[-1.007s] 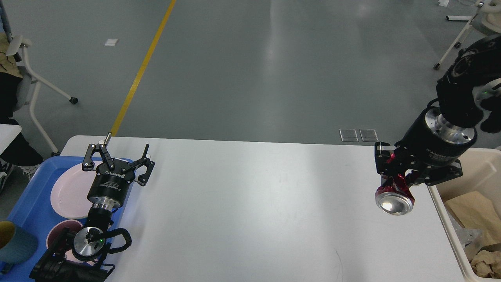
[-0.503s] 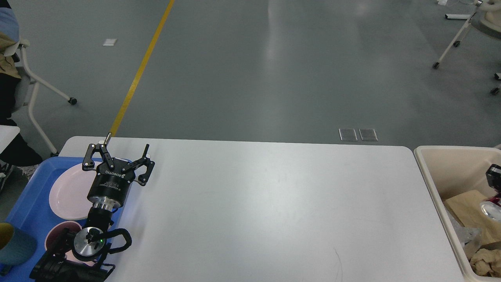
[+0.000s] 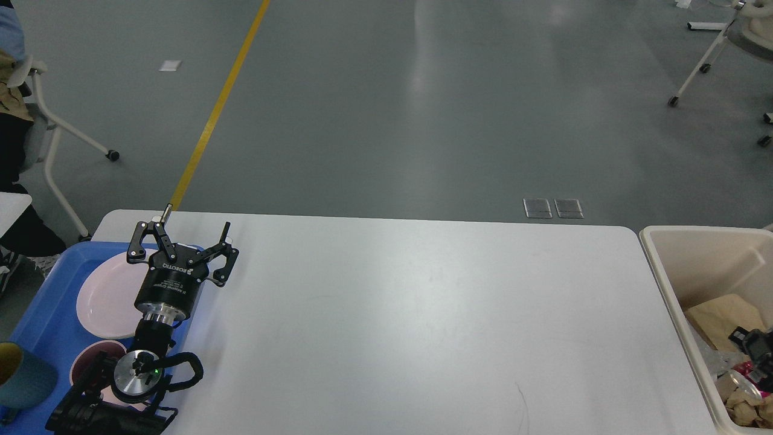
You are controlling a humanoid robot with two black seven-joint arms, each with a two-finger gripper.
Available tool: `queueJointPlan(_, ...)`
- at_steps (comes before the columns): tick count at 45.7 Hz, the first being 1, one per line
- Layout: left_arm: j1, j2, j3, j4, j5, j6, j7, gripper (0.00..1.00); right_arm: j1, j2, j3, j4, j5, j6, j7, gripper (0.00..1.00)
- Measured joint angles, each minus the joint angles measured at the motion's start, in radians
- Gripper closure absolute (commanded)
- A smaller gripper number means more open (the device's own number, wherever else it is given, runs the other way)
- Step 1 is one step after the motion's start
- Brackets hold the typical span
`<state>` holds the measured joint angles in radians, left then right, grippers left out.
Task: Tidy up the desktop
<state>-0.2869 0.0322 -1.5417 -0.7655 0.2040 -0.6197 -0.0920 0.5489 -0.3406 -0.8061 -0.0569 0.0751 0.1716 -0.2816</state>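
Note:
The desktop point(image 3: 423, 314) is a big white tabletop with nothing lying on its open surface. My left gripper point(image 3: 184, 234) stands open and holds nothing, above the desktop's far left part beside the blue tray point(image 3: 42, 320). My right gripper point(image 3: 755, 347) shows only as a dark part at the right edge, low inside the beige bin point(image 3: 676, 254). Its fingers cannot be told apart. A red and silver can point(image 3: 749, 371) lies right under it among the rubbish; whether it is still gripped is unclear.
The blue tray holds a pink plate point(image 3: 102, 299), a pink bowl point(image 3: 84, 362) and a teal cup point(image 3: 21, 377). Brown paper point(image 3: 721, 317) and crumpled waste fill the bin. A wheeled chair point(image 3: 48, 139) stands at the far left, on grey floor with a yellow line.
My right arm carried the red can off the desktop's right edge and down into the bin. It now shows only at the frame's edge. The left arm has not moved.

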Motion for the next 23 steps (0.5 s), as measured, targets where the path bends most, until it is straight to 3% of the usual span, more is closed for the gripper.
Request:
queueJointPlan(5, 0.0, 0.0, 0.0, 0.0, 0.0, 0.0, 0.0, 0.04, -0.014, 0.008, 0.005, -0.004, 0.0, -0.04, -0.001, 1.0)
queueJointPlan(6, 0.0, 0.0, 0.0, 0.0, 0.0, 0.0, 0.0, 0.04, -0.015, 0.009, 0.006, -0.004, 0.0, -0.044, -0.001, 0.92)
queueJointPlan(9, 0.0, 0.0, 0.0, 0.0, 0.0, 0.0, 0.001, 0.04, -0.016, 0.01, 0.008, -0.005, 0.0, -0.055, -0.001, 0.39)
queueJointPlan(11, 0.0, 0.0, 0.0, 0.0, 0.0, 0.0, 0.001, 0.04, -0.016, 0.01, 0.008, -0.006, 0.0, -0.07, -0.001, 0.15)
queueJointPlan(23, 0.0, 0.0, 0.0, 0.0, 0.0, 0.0, 0.001, 0.04, -0.027, 0.022, 0.009, -0.006, 0.001, -0.196, -0.001, 0.0)
